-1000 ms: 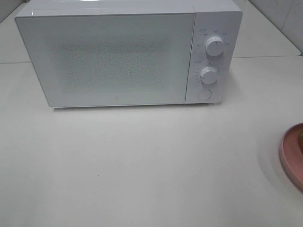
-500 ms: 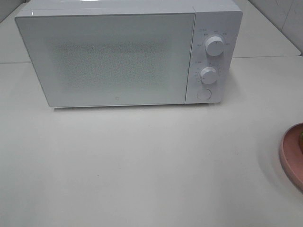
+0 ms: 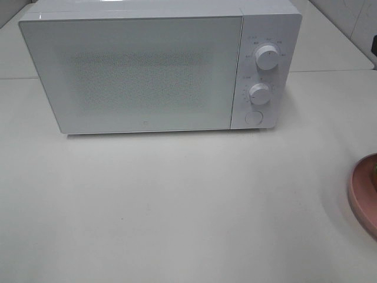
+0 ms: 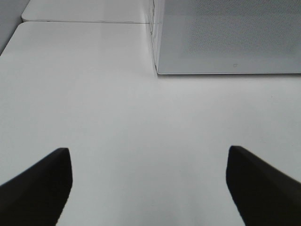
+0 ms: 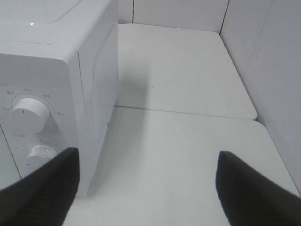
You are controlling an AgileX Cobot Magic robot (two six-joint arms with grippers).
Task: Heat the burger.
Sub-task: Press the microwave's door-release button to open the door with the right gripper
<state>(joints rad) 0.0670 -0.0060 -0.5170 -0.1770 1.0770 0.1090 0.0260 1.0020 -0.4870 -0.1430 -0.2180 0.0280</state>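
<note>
The burger is almost wholly out of view; only a dark-green sliver [image 3: 374,171] shows at the right edge of the exterior view, on a round pink plate [image 3: 359,197]. A white microwave [image 3: 135,71] stands at the back of the table with its door shut. It also shows in the left wrist view [image 4: 225,37] and the right wrist view [image 5: 56,70]. My left gripper [image 4: 148,188] is open and empty over bare table in front of the microwave's left corner. My right gripper [image 5: 146,188] is open and empty beside the microwave's right side.
The microwave's panel has an upper knob [image 3: 267,57], a lower knob [image 3: 258,93] and a round button [image 3: 254,117]. The white table [image 3: 177,206] reaches a seam behind. A grey wall [image 5: 277,70] stands close on the right. A dark bit [image 3: 374,44] shows at the right edge.
A small dark bit has come into the exterior view at its upper right edge. The microwave and the plate have not moved.
</note>
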